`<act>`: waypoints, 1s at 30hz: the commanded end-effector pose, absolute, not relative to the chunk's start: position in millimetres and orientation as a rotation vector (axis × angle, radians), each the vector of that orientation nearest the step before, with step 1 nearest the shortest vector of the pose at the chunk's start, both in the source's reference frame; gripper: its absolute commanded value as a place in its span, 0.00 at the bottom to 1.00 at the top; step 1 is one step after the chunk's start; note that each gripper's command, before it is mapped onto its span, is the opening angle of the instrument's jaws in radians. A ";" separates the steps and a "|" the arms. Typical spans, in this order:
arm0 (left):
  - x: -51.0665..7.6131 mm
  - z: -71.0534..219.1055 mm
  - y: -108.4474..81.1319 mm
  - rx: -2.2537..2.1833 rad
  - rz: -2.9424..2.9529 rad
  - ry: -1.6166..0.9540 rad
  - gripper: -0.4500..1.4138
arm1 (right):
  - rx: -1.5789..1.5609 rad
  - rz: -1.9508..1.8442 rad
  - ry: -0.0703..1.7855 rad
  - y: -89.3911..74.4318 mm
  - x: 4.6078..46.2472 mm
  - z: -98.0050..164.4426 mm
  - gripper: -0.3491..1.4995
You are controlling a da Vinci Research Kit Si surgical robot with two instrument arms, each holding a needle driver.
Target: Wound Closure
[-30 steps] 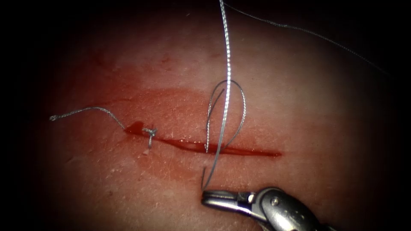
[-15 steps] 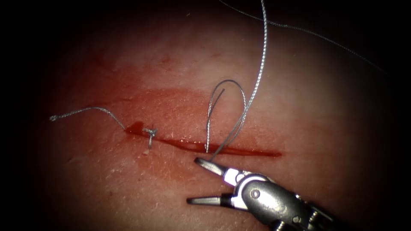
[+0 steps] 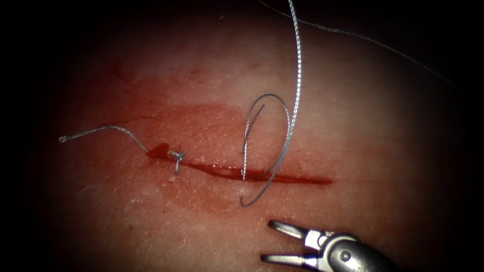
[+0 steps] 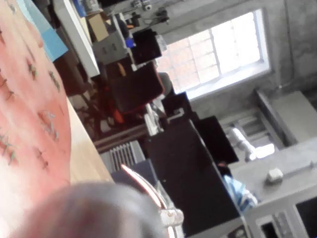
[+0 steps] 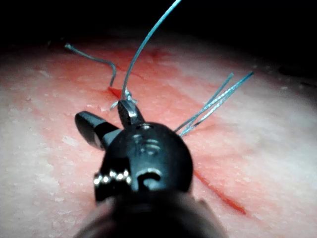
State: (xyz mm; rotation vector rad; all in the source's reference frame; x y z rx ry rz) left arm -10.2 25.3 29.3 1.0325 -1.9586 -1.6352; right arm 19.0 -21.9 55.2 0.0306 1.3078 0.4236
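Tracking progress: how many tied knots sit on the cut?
1: a knot at the left end of the cut. The thread loop mid-cut is untied; the right end effector is open, holding nothing.

Lighting: central spot illumination, heavy peripheral falloff.
Light concentrates on the tissue [image 3: 201,126] above the right tool [image 3: 267,243]; margins fade to black. Specular glare marks the red fluid [image 3: 222,170] and thread [image 3: 297,75]. The left tool's housing appears defocused in its wrist view.
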 end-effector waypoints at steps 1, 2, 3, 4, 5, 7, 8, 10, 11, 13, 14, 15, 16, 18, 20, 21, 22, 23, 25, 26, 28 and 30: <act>-10.2 28.1 26.3 1.033 -1.625 -1.972 0.00 | 0.013 0.433 1.307 -20.0 19.9 55.4 0.29; -10.2 28.0 26.3 1.033 -1.622 -1.973 0.00 | 0.011 0.437 1.306 -19.7 20.0 55.7 0.30; -10.2 28.0 26.2 1.032 -1.622 -1.973 0.00 | 0.013 0.437 1.306 -19.4 20.1 55.9 0.30; -10.2 28.0 26.2 1.031 -1.623 -1.973 0.00 | 0.015 0.435 1.307 -19.2 20.1 56.2 0.30; -10.2 28.0 26.2 1.031 -1.623 -1.973 0.00 | 0.012 0.438 1.306 -18.9 20.2 56.4 0.31; -10.2 28.0 26.2 1.029 -1.624 -1.973 0.00 | 0.010 0.439 1.305 -18.6 20.3 56.8 0.35; -10.2 28.0 26.2 1.028 -1.624 -1.973 0.00 | 0.009 0.441 1.304 -18.4 20.4 56.9 0.35; -10.2 27.9 26.4 1.030 -1.622 -1.973 0.00 | -0.001 0.451 1.299 -17.5 20.9 57.6 0.35; -10.2 27.9 26.4 1.030 -1.623 -1.973 0.00 | -0.004 0.453 1.297 -17.3 21.2 57.8 0.35; -10.3 27.8 26.6 1.036 -1.615 -1.974 0.00 | -0.012 0.458 1.294 -17.1 21.7 58.3 0.35; -10.4 27.8 26.6 1.037 -1.612 -1.975 0.00 | -0.010 0.454 1.295 -17.2 21.9 58.5 0.35; -10.4 27.8 26.6 1.037 -1.613 -1.975 0.00 | -0.009 0.450 1.297 -17.3 22.2 58.8 0.35; -10.5 27.8 26.6 1.036 -1.614 -1.975 0.00 | -0.008 0.447 1.298 -17.4 22.4 59.0 0.35; -10.6 27.7 26.6 1.034 -1.615 -1.975 0.00 | -0.012 0.445 1.302 -17.7 22.9 59.4 0.35; -10.7 27.7 26.7 1.033 -1.616 -1.975 0.00 | -0.017 0.444 1.295 -17.9 23.5 59.8 0.35; -10.8 27.7 26.8 1.036 -1.614 -1.976 0.00 | -0.019 0.443 1.295 -18.0 24.0 60.2 0.35; -10.8 27.6 27.0 1.038 -1.612 -1.976 0.00 | -0.014 0.434 1.296 -18.1 24.4 60.6 0.35; -10.9 27.6 27.0 1.042 -1.606 -1.977 0.00 | -0.008 0.427 1.293 -18.2 24.4 60.7 0.35; -10.9 27.6 27.0 1.041 -1.607 -1.977 0.00 | -0.006 0.426 1.288 -18.2 24.3 60.8 0.29; -10.9 27.6 27.0 1.041 -1.607 -1.977 0.00 | -0.004 0.424 1.282 -18.1 24.2 60.8 0.16; -11.0 27.6 27.0 1.041 -1.607 -1.977 0.00 | 0.030 0.404 1.293 -17.7 23.7 60.4 0.00; -11.0 27.5 26.9 1.040 -1.608 -1.977 0.00 | 0.050 0.404 1.296 -17.1 22.9 59.0 0.00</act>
